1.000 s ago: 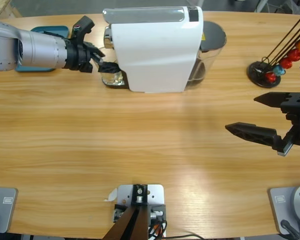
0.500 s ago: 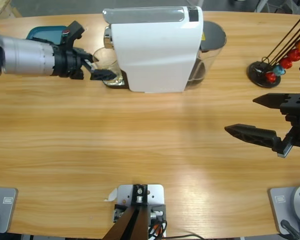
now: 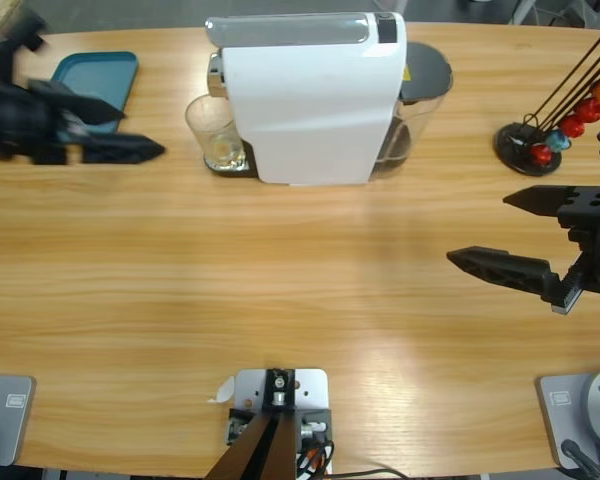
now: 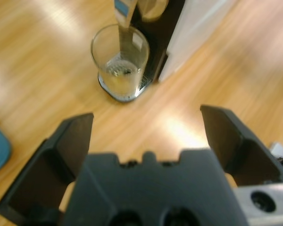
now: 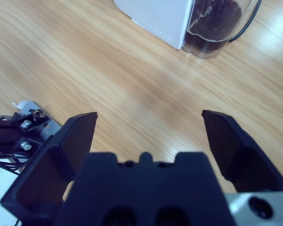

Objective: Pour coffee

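A small clear glass (image 3: 212, 135) stands on the drip tray under the spout of the white coffee machine (image 3: 310, 100). In the left wrist view the glass (image 4: 120, 63) looks pale at its bottom, and no dark coffee shows in it. My left gripper (image 3: 140, 132) is at the far left of the table, open and empty, a good way from the glass, with its jaws pointing toward it (image 4: 146, 120). My right gripper (image 3: 480, 230) hovers over bare wood at the right, open with nothing in it (image 5: 148, 117).
A teal tray (image 3: 100, 75) lies at the back left, behind my left gripper. The machine's clear water tank (image 3: 425, 85) sits at its right end. A black stand with red and orange capsules on rods (image 3: 540, 140) is at the back right.
My left gripper has drawn back to the left, away from the glass, and its jaws now stand wide apart. The glass stays on the drip tray. The right arm has hardly moved.
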